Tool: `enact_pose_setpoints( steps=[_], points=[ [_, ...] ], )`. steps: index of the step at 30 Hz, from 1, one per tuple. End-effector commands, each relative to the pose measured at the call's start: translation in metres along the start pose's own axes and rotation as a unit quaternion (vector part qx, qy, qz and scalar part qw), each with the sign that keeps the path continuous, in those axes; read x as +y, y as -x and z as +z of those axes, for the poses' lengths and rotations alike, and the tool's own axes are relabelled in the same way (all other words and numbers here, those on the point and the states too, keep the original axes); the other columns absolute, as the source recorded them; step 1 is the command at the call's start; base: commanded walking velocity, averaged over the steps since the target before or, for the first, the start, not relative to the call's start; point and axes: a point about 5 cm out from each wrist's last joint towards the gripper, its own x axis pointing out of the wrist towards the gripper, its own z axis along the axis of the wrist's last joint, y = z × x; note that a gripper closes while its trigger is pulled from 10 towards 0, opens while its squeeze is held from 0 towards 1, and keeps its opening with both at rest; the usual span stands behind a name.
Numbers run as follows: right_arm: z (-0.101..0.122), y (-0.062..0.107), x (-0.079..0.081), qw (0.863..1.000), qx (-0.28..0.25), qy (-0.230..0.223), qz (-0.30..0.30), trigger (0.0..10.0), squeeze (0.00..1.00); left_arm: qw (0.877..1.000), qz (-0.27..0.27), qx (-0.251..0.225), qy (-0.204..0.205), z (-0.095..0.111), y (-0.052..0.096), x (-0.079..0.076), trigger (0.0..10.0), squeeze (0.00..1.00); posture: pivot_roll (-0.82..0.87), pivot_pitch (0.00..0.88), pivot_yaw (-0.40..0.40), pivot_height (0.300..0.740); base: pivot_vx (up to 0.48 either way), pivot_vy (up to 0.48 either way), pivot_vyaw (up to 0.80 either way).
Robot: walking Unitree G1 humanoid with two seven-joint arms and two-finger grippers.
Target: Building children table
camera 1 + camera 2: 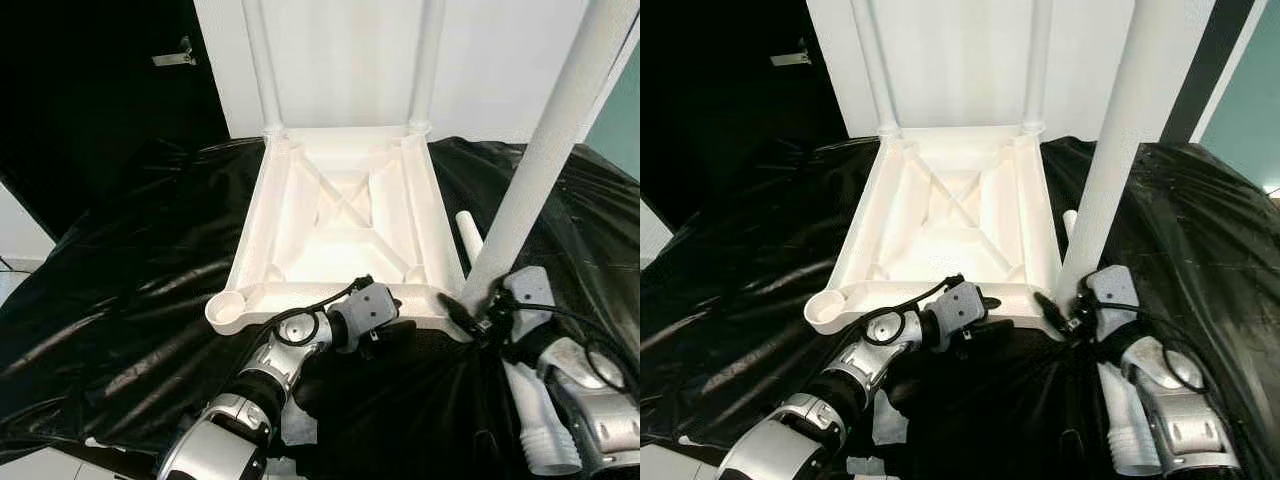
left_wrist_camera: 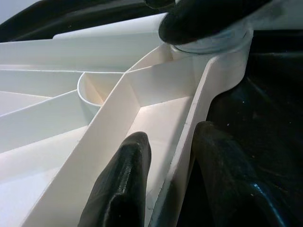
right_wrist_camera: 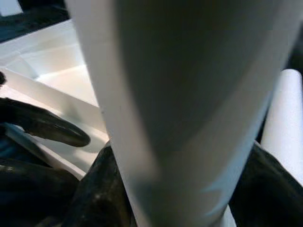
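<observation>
- Leftmost, the near-left corner socket [image 1: 229,305] of the upturned white tabletop [image 1: 340,215] is a round cup with no leg in it.
- Next, the left gripper [image 2: 170,175] reaches in from the robot's left arm [image 1: 265,385] and straddles the tabletop's near edge rim: one black finger [image 2: 124,184] lies inside the tray, the other outside it on the black sheet [image 1: 120,300]. The jaws are parted wider than the rim's thickness, with a gap between the inner finger and the rim.
- Behind, two white legs [image 1: 262,65] already stand upright in the tabletop's two far corners, rising out of frame against a white wall [image 1: 345,60]. Crossed ribs brace the underside of the tabletop.
- Further right, a third white leg [image 1: 545,160] leans up from the near-right corner, tilted to the right at its top. Its foot sits at that corner socket, though whether it is fully seated cannot be told.
- At its base the right gripper [image 1: 482,312] is clamped around the leg; in the right wrist view the leg [image 3: 189,109] runs between the dark fingers [image 3: 94,198], which hug it on both sides.
- Just beside that, a fourth loose leg [image 1: 535,420] lies flat on the black sheet, partly under the right arm [image 1: 590,400], its ribbed end towards the robot.
- No readable writing or labels show on any part.
</observation>
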Motion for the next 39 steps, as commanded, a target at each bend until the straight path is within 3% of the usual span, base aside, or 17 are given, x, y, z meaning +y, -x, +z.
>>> enact_pose_setpoints(
  steps=[1, 6, 11, 13, 16, 24, 25, 29, 30, 31, 32, 33, 34, 35, 36, 39],
  points=[
    [-0.002, -0.003, 0.017, 0.998, 0.014, 0.024, 0.065, 0.0, 0.0, 0.997, 0.01, 0.063, 0.049, -0.03, 0.003, -0.017, 10.0, 0.0, -0.08, 0.0, 0.016, 0.74, 0.0, 0.0, 0.0],
    [-0.017, -0.006, 0.026, 0.997, 0.057, 0.011, 0.053, 0.0, 0.0, 0.997, 0.009, 0.063, 0.048, -0.03, 0.003, -0.017, 10.0, 0.0, -0.07, 0.0, 0.022, 0.74, 0.0, 0.0, 0.0],
    [-0.022, -0.01, 0.036, 0.998, 0.063, -0.024, 0.015, 0.0, 0.0, 0.997, 0.008, 0.065, 0.045, -0.03, 0.005, -0.015, 10.0, 0.0, -0.08, 0.0, 0.026, 0.74, 0.0, 0.0, 0.0],
    [-0.022, -0.013, 0.037, 0.998, 0.059, -0.035, -0.014, 0.0, 0.0, 0.997, 0.008, 0.066, 0.045, -0.03, 0.005, -0.015, 10.0, 0.0, -0.08, 0.0, 0.025, 0.74, 0.0, 0.0, 0.0],
    [-0.023, -0.02, 0.045, 0.985, 0.04, -0.087, -0.144, 0.0, 0.0, 0.997, 0.007, 0.064, 0.044, -0.029, 0.004, -0.015, 10.0, 0.0, -0.08, 0.0, 0.023, 0.74, 0.0, 0.0, 0.0],
    [-0.02, -0.024, 0.053, 0.973, 0.029, -0.092, -0.212, 0.0, 0.0, 0.997, 0.007, 0.062, 0.044, -0.028, 0.002, -0.016, 10.0, 0.0, -0.07, 0.0, 0.019, 0.74, 0.0, 0.0, 0.0],
    [-0.02, -0.026, 0.051, 0.973, 0.035, -0.085, -0.21, 10.0, 0.0, 0.997, 0.007, 0.062, 0.045, -0.029, 0.003, -0.017, 10.0, 0.0, -0.07, 0.0, 0.019, 0.74, 0.0, 0.0, 0.0],
    [-0.019, -0.029, 0.048, 0.976, 0.046, -0.079, -0.197, 10.0, 0.0, 0.997, 0.006, 0.062, 0.047, -0.03, 0.003, -0.018, 10.0, 0.0, -0.07, 0.0, 0.017, 0.74, 0.0, 0.0, 0.0],
    [-0.019, -0.028, 0.047, 0.976, 0.046, -0.079, -0.197, 10.0, 0.84, 0.997, 0.005, 0.062, 0.048, -0.03, 0.003, -0.018, 10.0, 0.0, -0.07, 0.0, 0.016, 0.74, 0.0, 0.0, 0.0],
    [-0.019, -0.028, 0.047, 0.976, 0.046, -0.079, -0.197, 10.0, 0.84, 0.997, 0.005, 0.062, 0.048, -0.03, 0.003, -0.018, 10.0, 0.0, -0.07, 0.0, 0.016, 0.74, 0.0, 0.0, 0.0],
    [-0.018, -0.027, 0.046, 0.975, 0.047, -0.08, -0.203, 10.0, 1.0, 0.997, 0.001, 0.061, 0.055, -0.03, 0.003, -0.019, 10.0, 0.09, -0.07, 0.0, 0.015, 0.74, 0.0, 0.0, 0.0],
    [-0.017, -0.024, 0.045, 0.973, 0.047, -0.081, -0.21, 10.0, 1.0, 0.996, -0.003, 0.059, 0.064, -0.031, 0.004, -0.02, 10.0, 0.62, -0.07, 0.0, 0.015, 0.74, 0.0, 0.0, 0.0],
    [-0.017, -0.022, 0.044, 0.972, 0.048, -0.081, -0.215, 10.0, 1.0, 0.996, -0.007, 0.057, 0.069, -0.031, 0.004, -0.021, 10.0, 0.62, -0.07, 0.0, 0.015, 0.74, 0.0, 0.0, 0.0],
    [-0.016, -0.019, 0.044, 0.971, 0.049, -0.08, -0.22, 10.0, 0.43, 0.996, -0.012, 0.055, 0.074, -0.031, 0.005, -0.021, 10.0, 1.0, -0.07, 0.0, 0.015, 0.74, 0.0, 0.0, 0.0],
    [-0.015, -0.016, 0.043, 0.97, 0.05, -0.079, -0.225, 10.0, 0.0, 0.995, -0.016, 0.055, 0.076, -0.031, 0.005, -0.022, 10.0, 1.0, -0.08, 0.0, 0.015, 0.74, 0.0, 0.0, 0.0],
    [-0.01, -0.009, 0.042, 0.968, 0.048, -0.073, -0.235, 10.0, 0.0, 0.996, -0.013, 0.058, 0.068, -0.032, 0.006, -0.022, 10.0, 1.0, -0.09, 0.0, 0.02, 0.74, 0.0, 0.0, 0.0]
  ],
)
